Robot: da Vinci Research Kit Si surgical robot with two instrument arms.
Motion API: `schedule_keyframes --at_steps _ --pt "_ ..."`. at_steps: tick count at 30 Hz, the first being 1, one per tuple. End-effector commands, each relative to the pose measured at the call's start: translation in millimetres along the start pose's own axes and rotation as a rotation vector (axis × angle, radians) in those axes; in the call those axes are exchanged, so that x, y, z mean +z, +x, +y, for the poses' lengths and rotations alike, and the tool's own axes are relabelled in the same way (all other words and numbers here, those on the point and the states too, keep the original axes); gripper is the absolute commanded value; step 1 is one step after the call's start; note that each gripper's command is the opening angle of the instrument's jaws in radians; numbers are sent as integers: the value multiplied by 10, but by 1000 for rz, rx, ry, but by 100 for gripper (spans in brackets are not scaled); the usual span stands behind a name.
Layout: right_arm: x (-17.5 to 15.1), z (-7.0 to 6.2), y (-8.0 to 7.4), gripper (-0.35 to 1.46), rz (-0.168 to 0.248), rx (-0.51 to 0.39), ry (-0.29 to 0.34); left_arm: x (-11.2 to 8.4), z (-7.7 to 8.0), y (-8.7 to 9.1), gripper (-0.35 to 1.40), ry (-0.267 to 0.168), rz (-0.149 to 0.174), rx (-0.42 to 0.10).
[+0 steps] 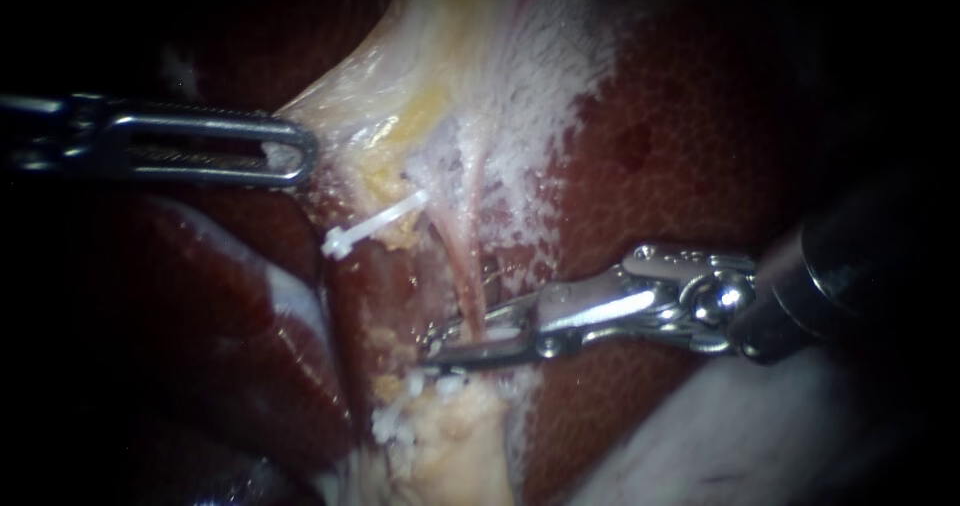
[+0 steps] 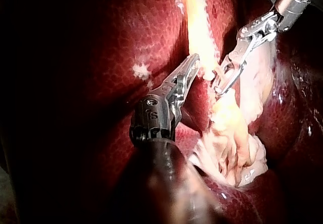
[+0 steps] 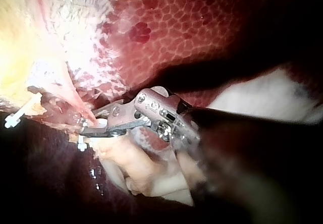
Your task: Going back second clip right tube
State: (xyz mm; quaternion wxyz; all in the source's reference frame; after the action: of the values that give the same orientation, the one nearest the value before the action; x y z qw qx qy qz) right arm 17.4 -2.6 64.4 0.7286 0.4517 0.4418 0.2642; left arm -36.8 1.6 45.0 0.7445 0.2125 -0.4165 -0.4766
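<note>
A thin pink tube (image 1: 462,266) runs down from the pale gallbladder tissue (image 1: 470,56). My right instrument (image 1: 435,351) comes in from the right, and its jaws stand open astride this tube, low on it. The right wrist view shows the same jaws (image 3: 83,128) with a gap between them and the tube (image 3: 81,105) entering that gap. A white clip (image 1: 375,224) sits on tissue to the left of the tube. More white clip material (image 1: 415,384) lies just below the jaws. My left instrument (image 1: 300,153) is shut on the gallbladder's edge, holding it to the left.
Dark red liver (image 1: 680,166) surrounds the field on both sides. Yellowish fat (image 1: 450,446) lies below the tubes. A pale white sheet (image 1: 750,436) shows under my right instrument's shaft at the lower right.
</note>
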Motion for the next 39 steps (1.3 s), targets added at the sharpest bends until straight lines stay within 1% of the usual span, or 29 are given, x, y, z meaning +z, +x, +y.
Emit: schedule_keyframes --at_steps 1,16,17,21,23,25,30,34,36,39 --pt "1 0 -1 -35 0 0 -1 0 0 0 -35 0 0 0" --pt "1 0 -3 -35 -3 -2 -2 0 0 1 -35 -1 0 1" --pt "1 -1 -3 -35 4 4 3 0 0 1 -35 -1 0 1" --pt "1 -2 -3 4 22 4 19 0 0 1 -35 -1 0 1" --pt "2 -4 -4 26 21 33 19 0 0 1 -35 -1 0 1" --pt "3 -6 -4 37 20 50 24 0 -1 1 -35 -1 0 1" --pt "5 -12 -3 49 40 87 19 -1 -1 1 -35 -1 0 1" --pt "5 -14 -2 53 60 101 -4 -1 -1 1 -35 -1 0 1" --pt "3 -14 -2 55 79 103 -25 -1 0 2 -35 -1 0 1" --pt "1 -14 -2 58 90 113 -37 -2 0 2 -35 0 0 1"
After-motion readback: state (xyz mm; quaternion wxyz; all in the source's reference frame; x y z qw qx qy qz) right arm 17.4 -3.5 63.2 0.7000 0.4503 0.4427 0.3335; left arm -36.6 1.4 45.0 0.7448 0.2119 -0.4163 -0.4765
